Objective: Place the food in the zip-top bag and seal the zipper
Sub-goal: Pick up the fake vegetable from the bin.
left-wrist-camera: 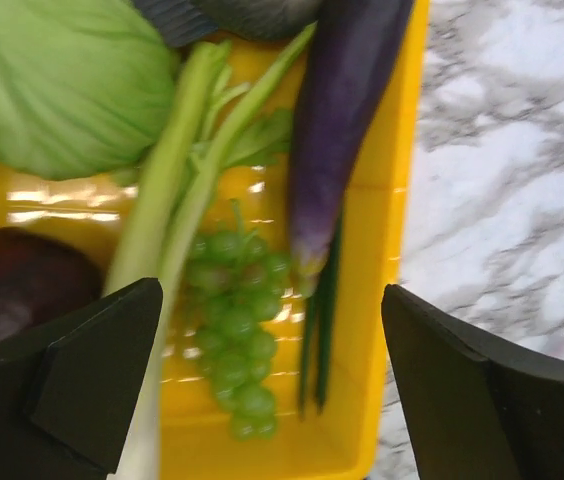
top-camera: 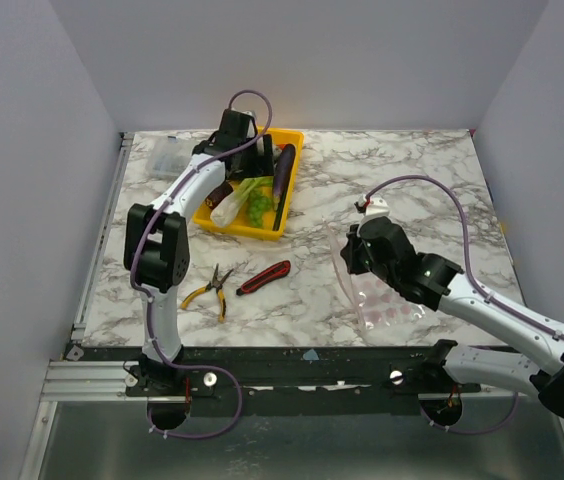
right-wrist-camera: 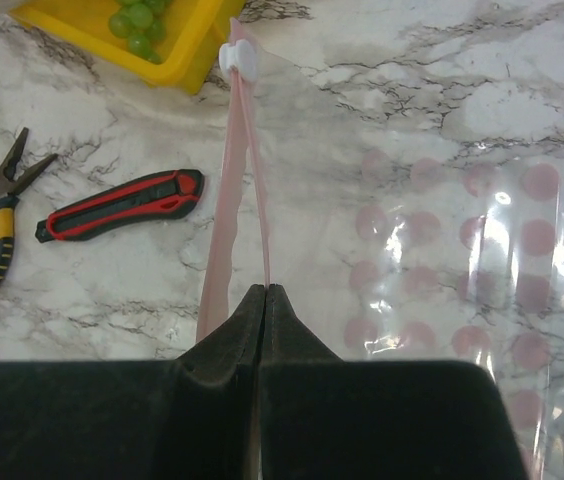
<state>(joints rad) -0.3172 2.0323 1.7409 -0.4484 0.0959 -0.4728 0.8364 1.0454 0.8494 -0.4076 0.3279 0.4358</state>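
Observation:
The food lies in a yellow tray point(top-camera: 262, 232). The left wrist view shows green grapes point(left-wrist-camera: 232, 340), a purple eggplant point(left-wrist-camera: 337, 120), a green cabbage point(left-wrist-camera: 62, 80), a white-green leek point(left-wrist-camera: 157, 220) and part of a grey fish point(left-wrist-camera: 252, 12). My left gripper point(left-wrist-camera: 272, 390) is open above the tray, with the grapes between its fingers. The clear zip-top bag point(right-wrist-camera: 462, 250) with pink dots lies on the table point(top-camera: 387, 300) with its zipper edge lifted. My right gripper point(right-wrist-camera: 264, 290) is shut on one strand of the pink zipper point(right-wrist-camera: 259, 200). The other strand lies beside it, and both meet at a white slider point(right-wrist-camera: 237, 58).
Yellow-handled pliers point(top-camera: 212, 290) and a red-black utility knife point(top-camera: 264, 277) lie on the marble table in front of the tray. A clear hard box point(top-camera: 167, 155) stands at the back left. A dark rounded item point(left-wrist-camera: 17, 290) sits in the tray's left part.

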